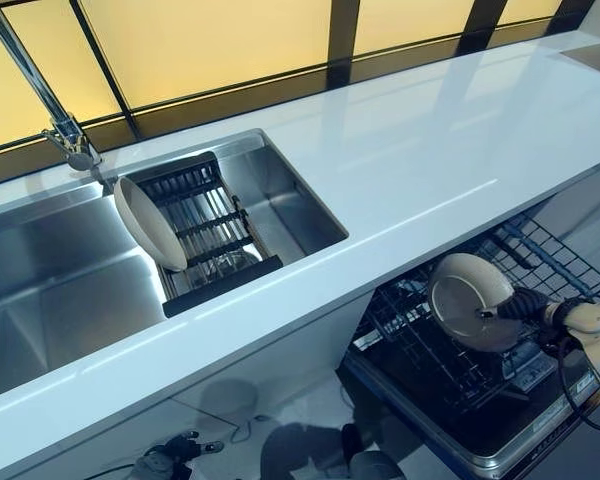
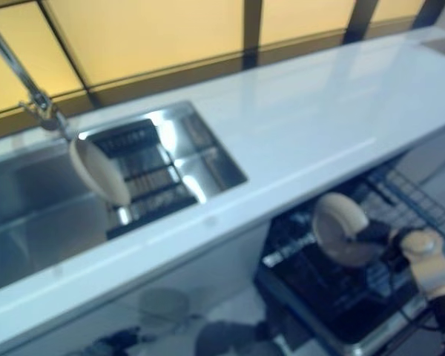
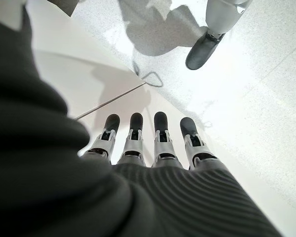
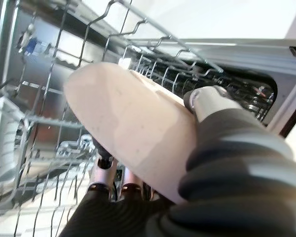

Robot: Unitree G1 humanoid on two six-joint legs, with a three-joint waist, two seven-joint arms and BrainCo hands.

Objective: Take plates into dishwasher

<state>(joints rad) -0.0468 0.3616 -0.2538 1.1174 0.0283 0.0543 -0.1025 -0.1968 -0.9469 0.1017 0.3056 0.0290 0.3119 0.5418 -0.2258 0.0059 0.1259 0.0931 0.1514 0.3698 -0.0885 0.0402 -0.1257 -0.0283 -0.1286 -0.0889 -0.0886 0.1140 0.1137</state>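
The right hand (image 1: 540, 308) enters from the lower right of the head view and holds a cream plate (image 1: 470, 300) over the pulled-out dishwasher rack (image 1: 540, 255). In the right wrist view the thumb lies across the plate's face and the fingers (image 4: 102, 160) are curled behind its lower edge — the hand is clamped on the plate. The plate is tilted, its hollow side facing up and toward the camera, and it sits above the rack's wire tines near the middle of the open dishwasher (image 1: 480, 420), at the lower right of the frame. Whether the plate's rim touches the wires cannot be told.

A second cream plate (image 1: 148, 224) stands on edge in the steel sink (image 1: 40, 290) at the left of the frame, leaning against the left end of a dark drying rack (image 1: 205, 225) that spans the sink. A tap (image 1: 65, 130) rises at the upper left, just behind the sink. The white bench (image 1: 430, 160) runs from lower left to upper right, with the dishwasher opening directly below its front edge.

The left hand (image 3: 153, 163) shows in its own wrist view and at the bottom edge of the head view — its fingers are straight and slightly apart, holding nothing, pointing down toward a white cabinet front (image 3: 79, 84) and the pale floor (image 3: 266, 89).
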